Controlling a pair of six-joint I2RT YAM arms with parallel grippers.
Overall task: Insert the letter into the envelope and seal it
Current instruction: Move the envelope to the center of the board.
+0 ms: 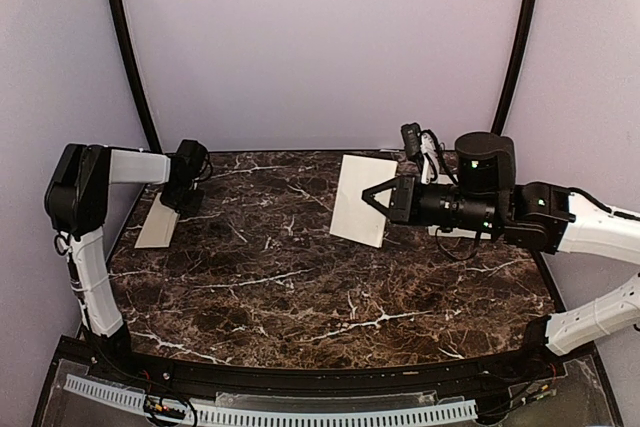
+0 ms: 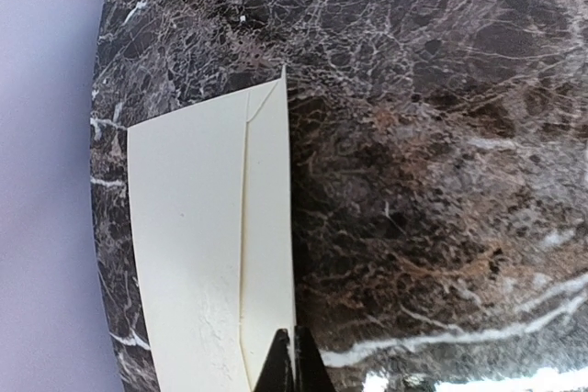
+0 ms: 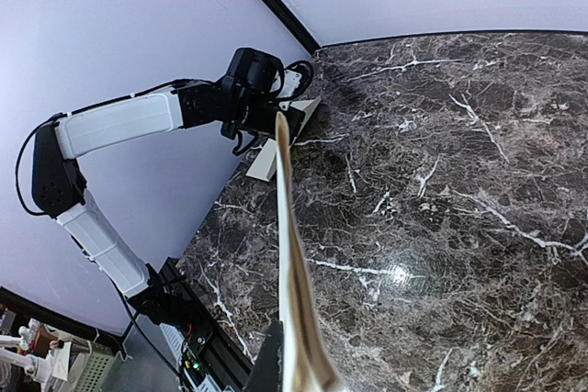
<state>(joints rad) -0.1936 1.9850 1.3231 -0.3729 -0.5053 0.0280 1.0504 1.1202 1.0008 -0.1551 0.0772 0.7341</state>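
The envelope [image 1: 157,224] is a narrow cream rectangle at the table's far left edge, one end tilted up. My left gripper [image 1: 178,202] is shut on it. The left wrist view shows the envelope [image 2: 202,245] with its flap seam, and the left gripper [image 2: 294,360] pinching its right long edge. The letter [image 1: 355,197], a wider cream sheet, hangs above the back middle of the table with my right gripper [image 1: 375,197] shut on its right edge. In the right wrist view the letter [image 3: 289,254] stands edge-on, running up from the right gripper [image 3: 292,369].
The dark marble table [image 1: 300,287] ends in a curved front edge, with a white perforated strip [image 1: 270,412] below it. Lilac walls and two black curved poles close in the back and sides. Cables [image 1: 430,152] sit behind the right arm.
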